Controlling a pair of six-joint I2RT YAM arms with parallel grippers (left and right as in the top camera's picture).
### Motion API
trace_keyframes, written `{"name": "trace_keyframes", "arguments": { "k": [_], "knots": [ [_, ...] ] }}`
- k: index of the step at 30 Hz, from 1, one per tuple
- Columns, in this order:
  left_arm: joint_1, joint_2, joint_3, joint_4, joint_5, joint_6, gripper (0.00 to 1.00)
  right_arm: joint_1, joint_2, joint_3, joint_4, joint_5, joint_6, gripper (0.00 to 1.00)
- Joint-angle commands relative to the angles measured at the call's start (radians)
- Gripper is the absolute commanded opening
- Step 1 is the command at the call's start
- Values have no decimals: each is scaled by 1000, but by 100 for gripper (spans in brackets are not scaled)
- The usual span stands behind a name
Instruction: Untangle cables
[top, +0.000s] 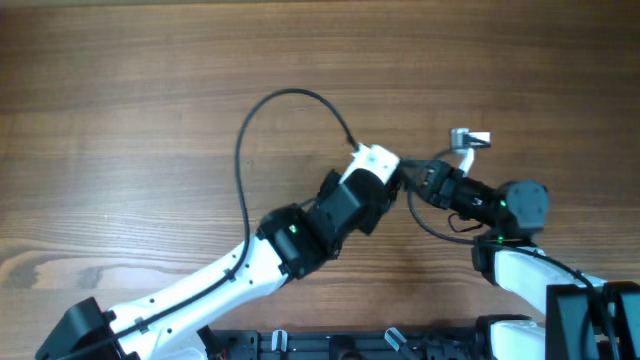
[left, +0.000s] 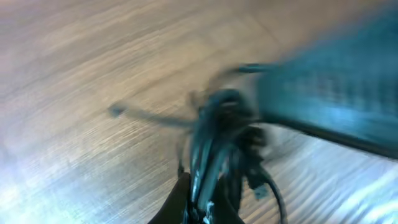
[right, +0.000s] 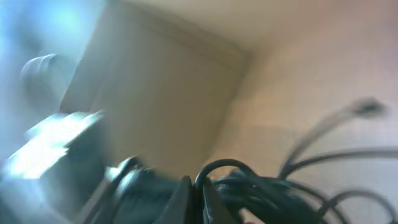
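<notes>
Closest to the robot, the left arm and the right arm reach in from the lower edge of the overhead view. Both point at the cables. These thin black cords are bunched in a knot over the desk.

Just below the knot, on the robot's side, the right arm's own camera cable curves back toward that arm.

The left fingers are at the left side of the knot. They are closed, and in the left wrist view a bundle of cords rises from between them, so they grip the cables. The right fingers are at the right side of the knot and touch it. They are closed too. A cord loop comes out just at their tips, so they seem to pinch a cord, but this view is blurred.

Beyond the knot, up and to its right, the right arm's wrist camera sits near, joined to that arm by a short pale bracket. In the left wrist view a small plug sticks out from the knot in the air above the desk, at the end of a thin cord.

Farthest, up and left of the knot, the thicker arm cable makes a wide arch back to the left arm.
</notes>
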Motion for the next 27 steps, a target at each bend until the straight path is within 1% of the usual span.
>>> {"name": "trace_keyframes", "arguments": {
  "k": [1,2,3,4,5,6,7,9,11,13,15,17,18,19,20,23,24,25,26,27],
  "knots": [
    [98,-15,13,-57,-82,-423,4,-54,-6,8,231,-77,-39,4],
    [124,-15,13,-71,-61,-485,4,-62,-6,8,283,-85,-39,4],
    [140,-15,13,-78,-38,-514,4,-67,-6,8,306,-89,-38,4],
    [163,-15,13,-82,6,-547,4,-72,-6,8,307,-89,-37,4],
    [200,-15,13,-90,85,-573,4,-72,-6,8,307,-89,-66,4],
    [215,-15,13,-109,110,-594,4,-74,-6,8,307,-71,-91,4],
    [232,-15,13,-141,119,-628,4,-78,-6,8,307,-48,-102,4],
    [272,-15,13,-261,119,-706,4,-111,-6,8,307,22,-106,4],
    [318,-15,13,-362,119,-713,4,-164,-6,9,307,75,-102,4],
    [367,-15,13,-421,119,-713,4,-236,-6,9,270,106,-76,4],
    [434,-15,13,-437,119,-713,4,-328,-6,9,181,112,-69,4],
    [478,-15,13,-421,125,-711,4,-384,-6,8,90,107,-61,4],
    [500,-15,13,-381,163,-674,4,-416,-6,9,16,91,-59,4],
    [512,-15,13,-320,238,-584,4,-431,-6,8,-40,60,-61,11],
    [515,-15,13,-231,376,-423,4,-432,-6,8,-77,29,-64,22],
    [493,-15,13,-55,734,-58,4,-412,-6,8,-124,-81,-108,41],
    [482,-15,13,-27,789,19,4,-397,-6,8,-132,-108,-116,43],
    [468,-15,13,-12,812,90,4,-381,-6,8,-131,-134,-116,46],
    [449,-15,13,-15,811,171,4,-362,-6,8,-131,-151,-126,49],
    [438,-15,13,-21,811,217,4,-349,-6,8,-130,-162,-156,51]
  ]
}}
